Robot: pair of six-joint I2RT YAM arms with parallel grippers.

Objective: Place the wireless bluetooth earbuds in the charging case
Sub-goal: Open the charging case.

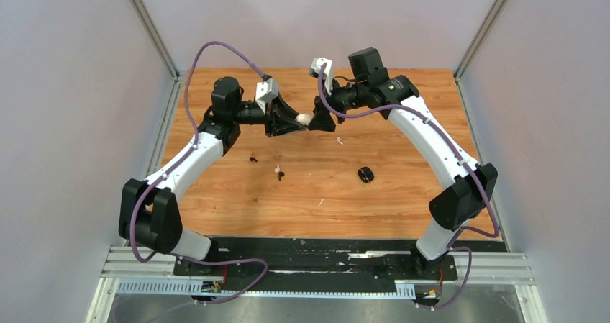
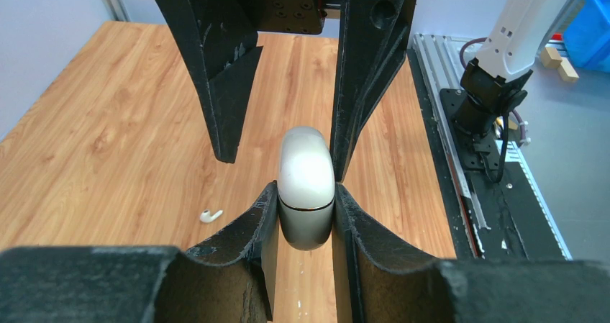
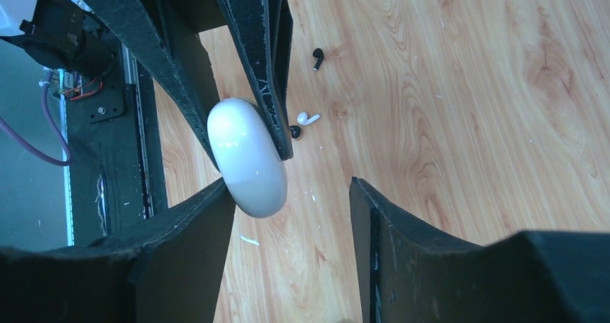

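Observation:
My left gripper (image 1: 301,121) is shut on a white charging case (image 1: 306,119), held above the table with its lid closed. In the left wrist view the case (image 2: 307,186) sits squeezed between both fingers. My right gripper (image 1: 321,119) faces it, open, around the case's free end. In the right wrist view the case (image 3: 248,157) touches one finger (image 3: 205,219) and the other finger stands apart. On the table lie a white earbud (image 1: 339,141), a black earbud (image 1: 253,158), and a white earbud (image 1: 277,168) next to a black earbud (image 1: 281,174).
A black charging case (image 1: 366,174), closed, lies on the wooden table (image 1: 403,193) right of centre. Grey walls stand on both sides. A black rail (image 1: 316,247) runs along the near edge by the arm bases.

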